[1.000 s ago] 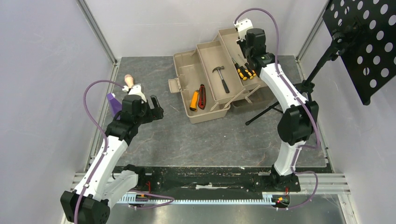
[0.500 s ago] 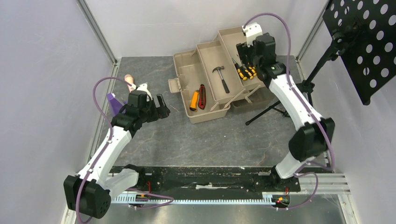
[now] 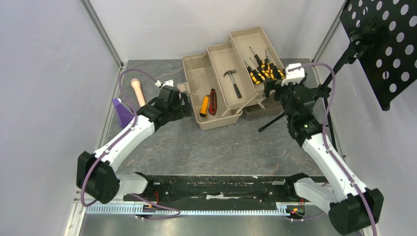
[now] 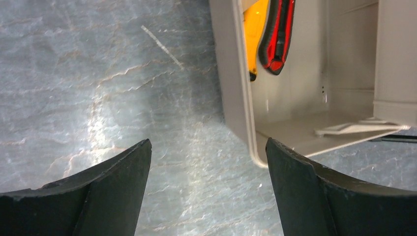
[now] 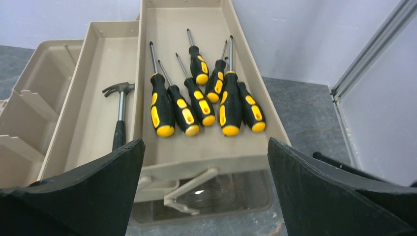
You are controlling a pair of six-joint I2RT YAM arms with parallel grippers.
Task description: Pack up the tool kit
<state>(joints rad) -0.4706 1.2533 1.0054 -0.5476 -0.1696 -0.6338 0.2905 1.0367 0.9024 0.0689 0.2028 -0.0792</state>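
Between the spread black fingers of the right gripper [image 5: 205,143], which hold nothing, lies the near end of the highest fold-out tray [image 5: 206,160] of the large tan plastic toolbox [image 3: 195,73]. Seven yellow-and-black screwdrivers [image 5: 230,109] lie in that tray, handles toward the gripper and shafts pointing away, packed close and partly overlapping. In the middle tray, one step lower to the left, a small hammer with a steel head and black handle [image 5: 119,118] lies lengthwise. Pale folding link arms [image 5: 192,189] show under the tray's near end.

The left gripper [image 4: 207,142] hangs over the grey stone-patterned mat [image 4: 98,73], jaws wide apart and empty, just beside the near corner of the toolbox's base compartment. Inside that compartment a red-and-black utility knife [image 4: 278,34] lies against an orange-yellow tool [image 4: 255,29], side by side.

Farther left on the mat, well apart from the box, sit a beige rounded-end rod [image 3: 137,91] and a purple block [image 3: 121,112]. To the right of the box, the thin black legs of a stand [image 3: 275,120] reach under the trays' end, and a black perforated panel [image 3: 388,44] hangs above the right corner.
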